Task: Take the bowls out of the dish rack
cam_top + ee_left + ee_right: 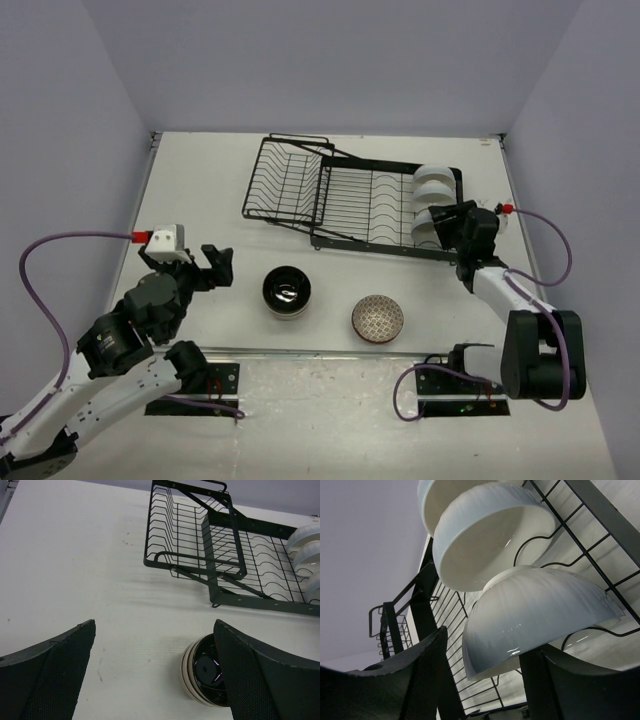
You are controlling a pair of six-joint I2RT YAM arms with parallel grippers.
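Right claw [443,225] part-open, fingers straddling nearest white bowl [535,615] in dish rack [607,517].

- I see a white table [200,190] filling the middle of the top view, its surface matte.
- On my left wrist feed, a few small dark specks [127,542] mark the tabletop, up and left of centre.
- Pale lavender-grey walls box it in: a back wall [320,60] across the top, a left wall [60,150] and a right wall [590,150].
- A thin metal strip [330,352] runs across the table near the bottom of the top view.
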